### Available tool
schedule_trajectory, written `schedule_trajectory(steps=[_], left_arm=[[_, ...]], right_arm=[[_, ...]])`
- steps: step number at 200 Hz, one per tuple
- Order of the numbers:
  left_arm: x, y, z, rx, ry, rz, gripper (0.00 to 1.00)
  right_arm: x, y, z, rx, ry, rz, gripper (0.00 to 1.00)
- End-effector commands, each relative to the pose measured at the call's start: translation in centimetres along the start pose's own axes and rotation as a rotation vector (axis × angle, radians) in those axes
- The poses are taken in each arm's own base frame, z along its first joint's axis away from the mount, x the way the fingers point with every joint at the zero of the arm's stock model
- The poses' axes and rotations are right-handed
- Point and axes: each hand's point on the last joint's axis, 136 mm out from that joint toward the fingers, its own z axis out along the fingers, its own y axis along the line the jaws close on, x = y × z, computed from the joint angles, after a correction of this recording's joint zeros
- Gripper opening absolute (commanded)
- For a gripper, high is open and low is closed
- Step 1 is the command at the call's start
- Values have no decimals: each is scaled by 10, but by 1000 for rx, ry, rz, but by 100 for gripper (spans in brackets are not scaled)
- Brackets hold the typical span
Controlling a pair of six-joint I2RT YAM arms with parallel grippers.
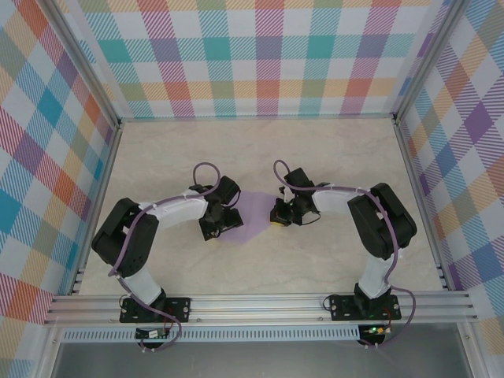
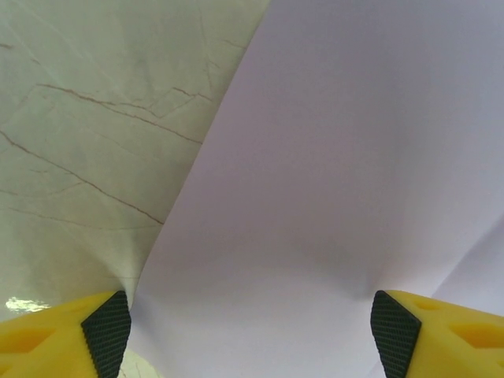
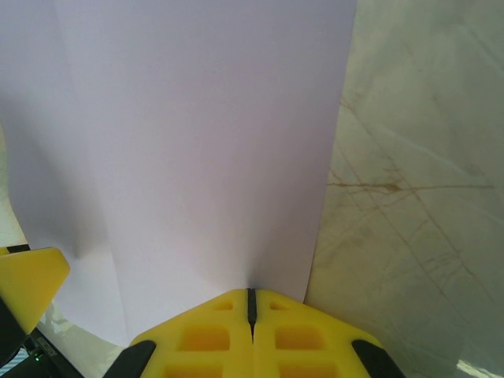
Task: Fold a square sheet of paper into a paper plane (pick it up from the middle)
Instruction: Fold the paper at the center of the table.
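Jaws differ between the arms. On the left gripper [image 2: 250,323] they stand wide apart: in the left wrist view its two yellow fingers [image 2: 55,335] with black pads sit at 7 and 5 o'clock of the picture, and nothing is clamped between them. On the right gripper [image 3: 251,303] they are pressed together, with only a thin seam between the yellow fingers [image 3: 205,339], and the near edge of the paper [image 3: 197,134] runs into that seam, pinched there.

From above, the paper [image 1: 252,214] lies near the middle of the table [image 1: 339,157], between the two grippers. The left gripper [image 1: 216,224] is at its 8 o'clock, over its edge, and the right gripper [image 1: 282,214] is at its 3 o'clock, touching it.

Under the left wrist the paper [image 2: 339,157] spreads from between the fingers toward 1 o'clock, with a faint crease at 4 o'clock and bare marbled table [image 2: 79,118] at 10 o'clock. Under the right wrist the sheet runs up to 12 o'clock, soft fold lines show along it, and table [image 3: 425,157] lies at 3 o'clock. One yellow finger of the left gripper [image 3: 27,283] shows at 8 o'clock there, just beside the sheet.
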Motion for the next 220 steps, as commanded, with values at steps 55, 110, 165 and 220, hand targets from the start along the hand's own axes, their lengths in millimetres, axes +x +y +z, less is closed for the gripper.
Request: schedule_trajectory(steps=[55,110,165,220], left_arm=[[-1,-81,-31,387,-50,130,76],[11,-118,-48,641,-6,182,70],[28,-141,-54,805,90,232,73],[26,-143,-47,783,94,241,75]], right_arm=[[12,-29,9,106,25,27,5],[7,-11,-6,54,-12,17,5],[-6,-2,-59,12,-194,69,21],[-10,-11,-96,48,-298,79,29]])
